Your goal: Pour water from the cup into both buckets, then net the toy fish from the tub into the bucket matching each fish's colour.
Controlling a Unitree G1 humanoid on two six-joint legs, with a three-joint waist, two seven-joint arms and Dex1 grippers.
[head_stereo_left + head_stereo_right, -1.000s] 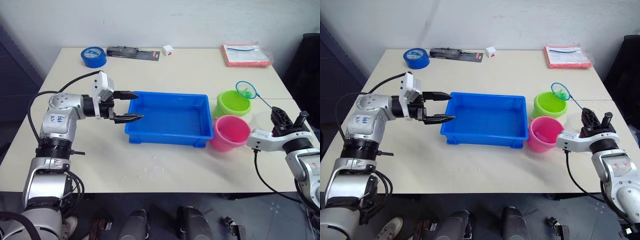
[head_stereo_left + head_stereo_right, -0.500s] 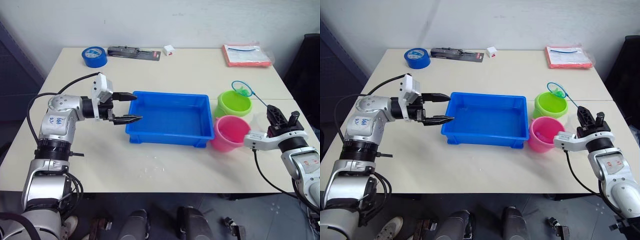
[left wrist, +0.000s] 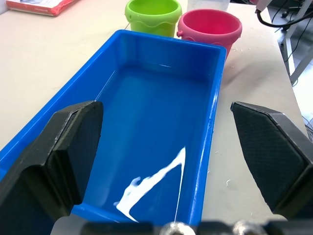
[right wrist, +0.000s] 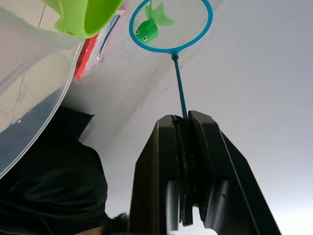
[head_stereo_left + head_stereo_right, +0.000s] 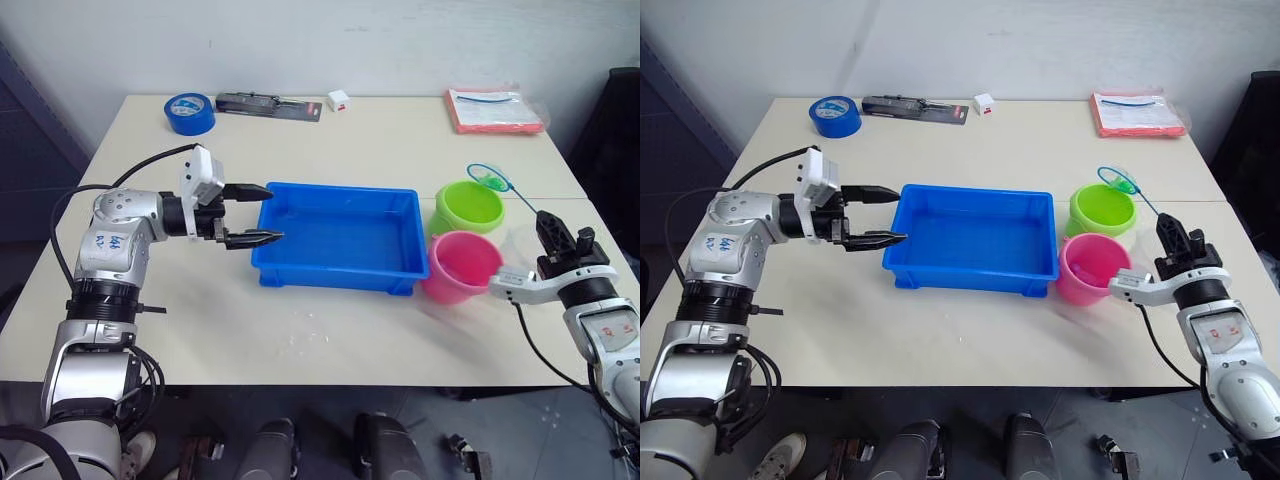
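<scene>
My left gripper [image 5: 256,213] stands open at the left end of the blue tub [image 5: 335,189], both fingers higher than its rim. The tub [image 3: 215,88] holds shallow water. My right gripper [image 5: 561,240] is shut on the net's thin handle at the table's right edge. The net [image 5: 490,178] hangs just above the far rim of the green bucket [image 5: 468,208], with a green toy fish [image 4: 149,28] lying in its mesh. The pink bucket [image 5: 461,266] stands in front of the green one. The clear cup [image 5: 519,244] sits between the pink bucket and my right gripper.
Along the table's far edge lie a blue tape roll [image 5: 187,112], a black tool [image 5: 266,103], a small white block [image 5: 336,100] and a red packet [image 5: 492,110]. Bare tabletop stretches in front of the tub.
The net ring with the green fish swung slightly left, then back right, staying over the green bucket's far rim. The right gripper shifted a little with it. The left arm has not moved.
</scene>
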